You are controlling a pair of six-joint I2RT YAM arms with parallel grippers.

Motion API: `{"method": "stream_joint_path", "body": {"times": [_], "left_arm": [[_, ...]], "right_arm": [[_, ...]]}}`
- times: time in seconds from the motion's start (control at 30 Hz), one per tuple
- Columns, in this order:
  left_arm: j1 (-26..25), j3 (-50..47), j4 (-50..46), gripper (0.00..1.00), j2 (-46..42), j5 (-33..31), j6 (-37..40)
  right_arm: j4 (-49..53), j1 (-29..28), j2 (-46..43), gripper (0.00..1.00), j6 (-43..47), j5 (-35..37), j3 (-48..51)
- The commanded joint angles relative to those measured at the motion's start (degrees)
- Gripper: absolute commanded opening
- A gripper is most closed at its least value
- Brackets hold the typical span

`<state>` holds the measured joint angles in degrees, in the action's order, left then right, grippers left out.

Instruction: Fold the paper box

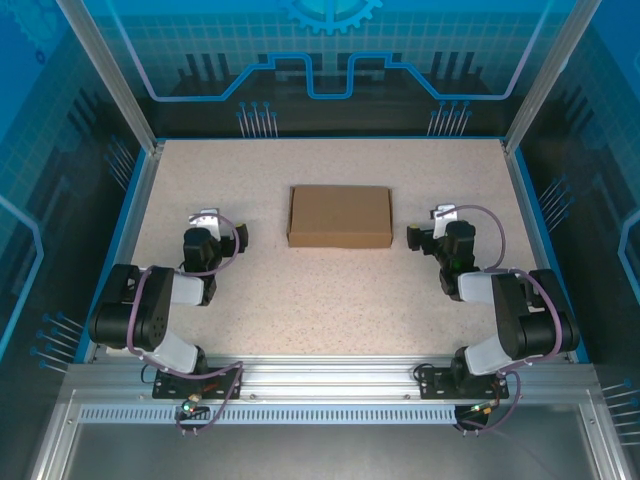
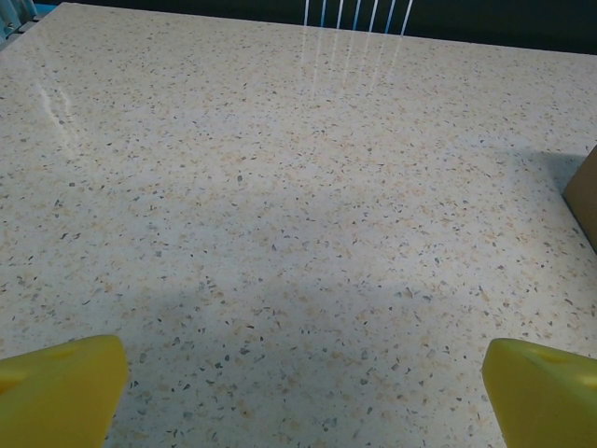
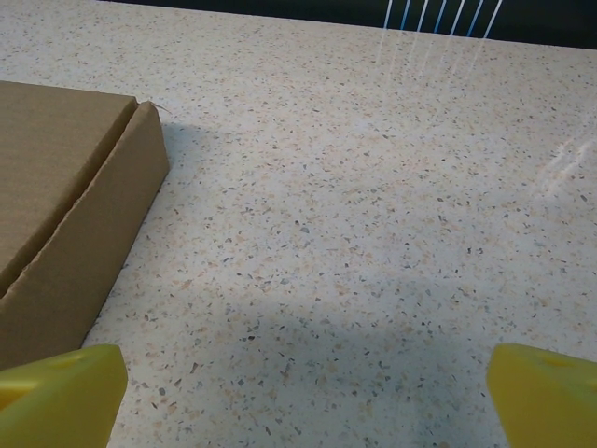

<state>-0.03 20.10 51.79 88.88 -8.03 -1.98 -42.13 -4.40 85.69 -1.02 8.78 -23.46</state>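
The paper box point(image 1: 340, 215) is plain brown cardboard. It lies shut and flat in the middle of the speckled table point(image 1: 330, 300). My left gripper point(image 1: 218, 224) rests to the left of it, open, with nothing between its fingers. In the left wrist view its yellow fingertips point(image 2: 61, 387) stand wide apart over bare table, and a corner of the box point(image 2: 585, 196) peeks in at the right edge. My right gripper point(image 1: 432, 224) sits to the right of the box, open and holding nothing. The right wrist view has the box point(image 3: 65, 205) at the left, apart from the yellow fingertips point(image 3: 546, 392).
The table is bounded by a blue rim point(image 1: 135, 200) and by the enclosure's transparent walls with metal posts point(image 1: 545, 75). An aluminium rail point(image 1: 320, 375) at the near edge carries both arm bases. Bare speckled surface lies all round the box.
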Motion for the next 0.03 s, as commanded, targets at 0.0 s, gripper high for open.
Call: {"method": "stream_joint_path", "body": {"times": [0.0], "left_arm": [[0.42,0.91,1.74,0.99,-0.53,1.0,-0.05]], "right_arm": [[-2.26,0.07,0.44,1.0,0.53,-0.39,-0.66]]}}
